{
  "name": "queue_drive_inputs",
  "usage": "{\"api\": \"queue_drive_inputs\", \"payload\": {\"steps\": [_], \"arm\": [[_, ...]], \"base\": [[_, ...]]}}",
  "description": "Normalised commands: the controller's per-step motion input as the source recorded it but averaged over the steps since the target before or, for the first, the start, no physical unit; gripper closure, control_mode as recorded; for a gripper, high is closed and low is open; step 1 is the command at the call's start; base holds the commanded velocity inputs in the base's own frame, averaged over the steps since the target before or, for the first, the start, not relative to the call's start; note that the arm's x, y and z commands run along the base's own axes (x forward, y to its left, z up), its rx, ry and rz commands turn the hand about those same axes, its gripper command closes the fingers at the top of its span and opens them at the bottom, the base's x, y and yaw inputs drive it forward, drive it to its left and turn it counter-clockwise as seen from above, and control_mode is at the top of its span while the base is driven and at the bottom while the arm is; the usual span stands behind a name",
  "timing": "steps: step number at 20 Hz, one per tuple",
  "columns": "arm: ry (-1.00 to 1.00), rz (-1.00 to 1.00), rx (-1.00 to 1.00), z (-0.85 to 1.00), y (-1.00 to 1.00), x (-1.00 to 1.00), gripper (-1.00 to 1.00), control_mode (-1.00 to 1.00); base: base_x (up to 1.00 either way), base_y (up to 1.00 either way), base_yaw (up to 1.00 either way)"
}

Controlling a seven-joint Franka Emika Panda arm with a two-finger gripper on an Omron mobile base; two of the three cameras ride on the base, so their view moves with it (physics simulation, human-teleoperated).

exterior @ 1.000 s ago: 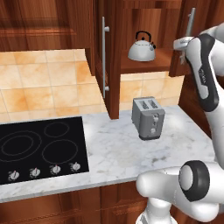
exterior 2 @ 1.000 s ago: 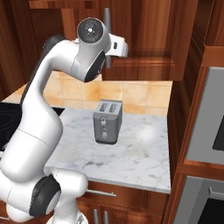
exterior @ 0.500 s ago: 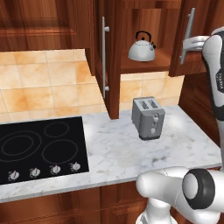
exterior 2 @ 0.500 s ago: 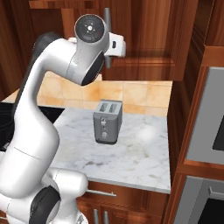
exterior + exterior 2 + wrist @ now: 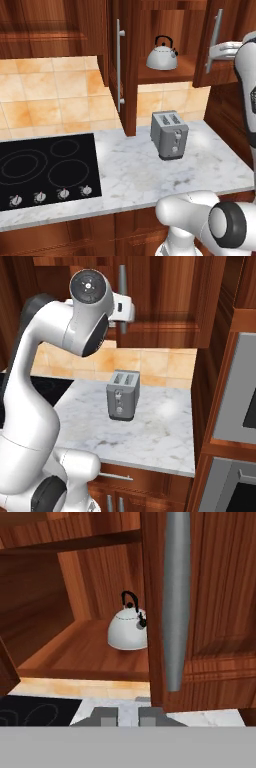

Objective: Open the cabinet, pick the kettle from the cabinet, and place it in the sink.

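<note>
Marble counter (image 5: 130, 170) was seen nearest, with a black cooktop (image 5: 45, 170) set into its left part and a grey toaster (image 5: 170, 134) stood upright towards its back, well apart from the cooktop. Above the toaster, the cabinet (image 5: 131, 60) was seen with both doors swung out. The gripper (image 5: 220, 50) was held high at the right door, just beside its long silver handle (image 5: 216, 35). In the hand view the handle (image 5: 176, 602) was seen running up the door edge, ahead of the gripper (image 5: 127, 714) and not between its fingertips (image 5: 102, 714). The tips were seen close together with a narrow gap and nothing held between them. Whether the jaws were fully clenched or slightly released could not be told. Farther in, the kettle (image 5: 162, 55) was found upright on the inner shelf (image 5: 165, 74), its black handle arched over the lid. In the hand view the kettle (image 5: 127, 629) was partly hidden behind the door edge and was kept well apart from the gripper.
</note>
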Motion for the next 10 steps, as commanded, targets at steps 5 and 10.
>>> {"api": "queue_drive_inputs", "payload": {"steps": [5, 10], "arm": [[0.11, -0.01, 0.02, 0.00, 0.38, 0.01, -1.00, -1.00], [0.20, -0.07, 0.14, 0.00, 0.30, 0.15, -1.00, -1.00]], "base": [[0.00, 0.00, 0.00], [0.00, 0.00, 0.00]]}}
